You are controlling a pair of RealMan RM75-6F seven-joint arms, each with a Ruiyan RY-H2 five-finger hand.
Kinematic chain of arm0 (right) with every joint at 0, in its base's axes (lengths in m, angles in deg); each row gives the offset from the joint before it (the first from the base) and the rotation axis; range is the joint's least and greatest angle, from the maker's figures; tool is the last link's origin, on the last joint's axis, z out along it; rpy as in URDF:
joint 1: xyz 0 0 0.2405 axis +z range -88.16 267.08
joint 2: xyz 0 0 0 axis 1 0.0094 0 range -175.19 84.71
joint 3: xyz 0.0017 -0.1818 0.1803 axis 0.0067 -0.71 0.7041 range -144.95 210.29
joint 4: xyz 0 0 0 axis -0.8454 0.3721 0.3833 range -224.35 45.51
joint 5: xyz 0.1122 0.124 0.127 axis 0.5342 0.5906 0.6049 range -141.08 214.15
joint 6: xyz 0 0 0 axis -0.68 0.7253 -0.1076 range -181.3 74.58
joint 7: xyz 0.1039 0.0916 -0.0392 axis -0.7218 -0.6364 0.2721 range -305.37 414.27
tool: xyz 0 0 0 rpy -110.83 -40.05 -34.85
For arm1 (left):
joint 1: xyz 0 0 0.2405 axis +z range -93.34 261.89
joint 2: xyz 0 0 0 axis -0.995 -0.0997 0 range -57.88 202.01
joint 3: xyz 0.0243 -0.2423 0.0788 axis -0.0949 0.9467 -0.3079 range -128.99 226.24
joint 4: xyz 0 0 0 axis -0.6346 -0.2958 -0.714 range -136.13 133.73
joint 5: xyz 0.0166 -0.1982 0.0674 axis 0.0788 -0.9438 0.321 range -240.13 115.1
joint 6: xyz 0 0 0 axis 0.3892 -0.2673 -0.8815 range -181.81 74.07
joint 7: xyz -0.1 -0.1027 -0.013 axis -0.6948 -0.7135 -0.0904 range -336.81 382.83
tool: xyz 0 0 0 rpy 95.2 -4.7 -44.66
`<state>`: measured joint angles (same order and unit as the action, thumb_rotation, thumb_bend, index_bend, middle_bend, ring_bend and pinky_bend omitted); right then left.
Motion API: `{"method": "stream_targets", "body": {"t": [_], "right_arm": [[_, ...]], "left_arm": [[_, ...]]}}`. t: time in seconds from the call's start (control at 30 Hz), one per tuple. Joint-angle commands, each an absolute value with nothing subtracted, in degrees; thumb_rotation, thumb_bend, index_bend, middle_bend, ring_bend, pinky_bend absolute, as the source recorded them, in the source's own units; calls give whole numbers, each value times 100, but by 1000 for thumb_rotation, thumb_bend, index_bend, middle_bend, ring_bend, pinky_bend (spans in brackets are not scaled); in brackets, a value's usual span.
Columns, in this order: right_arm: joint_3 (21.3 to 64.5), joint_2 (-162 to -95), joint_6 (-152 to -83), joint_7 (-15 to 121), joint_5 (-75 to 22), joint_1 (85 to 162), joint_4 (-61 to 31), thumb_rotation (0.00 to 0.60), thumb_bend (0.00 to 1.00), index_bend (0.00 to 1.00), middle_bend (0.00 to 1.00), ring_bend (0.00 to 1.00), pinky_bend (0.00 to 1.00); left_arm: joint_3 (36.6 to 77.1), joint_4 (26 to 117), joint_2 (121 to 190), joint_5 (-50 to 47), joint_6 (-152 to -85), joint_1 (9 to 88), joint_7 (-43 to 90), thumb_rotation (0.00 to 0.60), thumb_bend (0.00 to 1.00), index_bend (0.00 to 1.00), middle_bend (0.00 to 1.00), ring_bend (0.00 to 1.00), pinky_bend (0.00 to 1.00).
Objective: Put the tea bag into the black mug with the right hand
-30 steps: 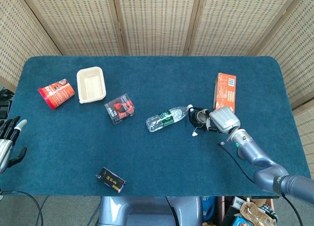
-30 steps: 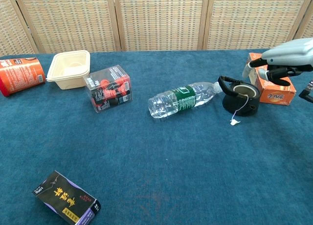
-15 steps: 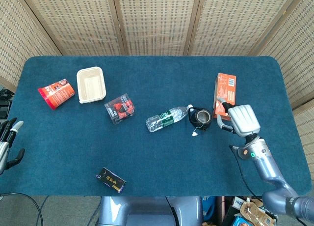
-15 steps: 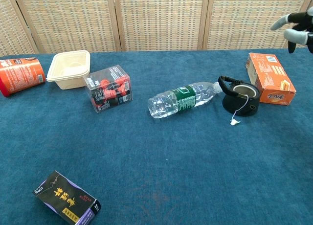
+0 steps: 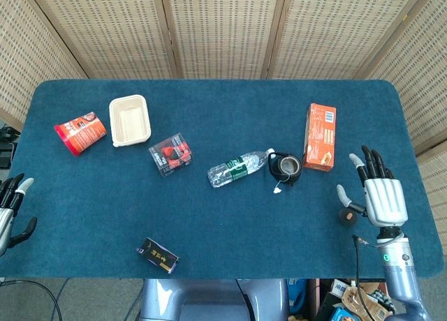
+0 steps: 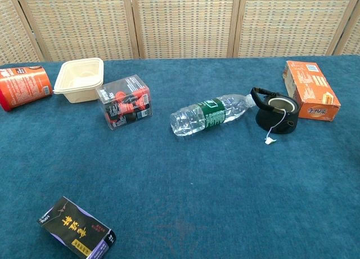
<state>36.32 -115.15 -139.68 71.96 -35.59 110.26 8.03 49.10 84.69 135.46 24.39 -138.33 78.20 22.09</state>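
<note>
**Right robot hand drawn back; tea bag left in the mug**

Nearest the robot, the right robot hand point(image 5: 380, 195) is now seen only in the head view, flat and spread above the near right part of the tabletop point(image 5: 230, 223), with nothing held in it. A second ago it was closed in over the black mug point(image 5: 286, 167); half a second ago it had been lifted beside the orange box point(image 5: 320, 136); by now it has been pulled well apart from both (and has dropped out of the chest view altogether). The left robot hand point(image 5: 10, 209) is glimpsed at the near left edge, its fingers apart and empty, a little lower in the frame than before.

Farther in, the mug is shown upright in the chest view, just beside the cap end of the lying water bottle point(image 6: 209, 114). The tea bag itself cannot be made out inside the mug, but its string point(image 6: 275, 124) is draped over the rim and the paper tag point(image 6: 270, 139) is lying on the cloth just in front, exactly as in the earlier frames. From this it is judged that the bag was released into the mug and left undisturbed by the withdrawal, so the task appears to be complete, with only the arm's retreat remaining.
</note>
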Motion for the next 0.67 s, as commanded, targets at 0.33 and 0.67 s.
{"method": "stream_targets", "body": {"t": [0.33, 0.67], "right_arm": [[3462, -11596, -14150, 7295, -3681, 10462, 949, 123, 382, 0, 0, 0, 174], [3445, -11659, -14203, 7304, -3911, 10237, 1003, 123, 367, 0, 0, 0, 165]], "left_arm": [[4825, 8551, 13585, 2593, -13969, 7926, 2366, 600, 411, 0, 0, 0, 0], [4734, 8612, 13585, 2772, -13937, 7921, 2288, 600, 411, 0, 0, 0, 0]]}}
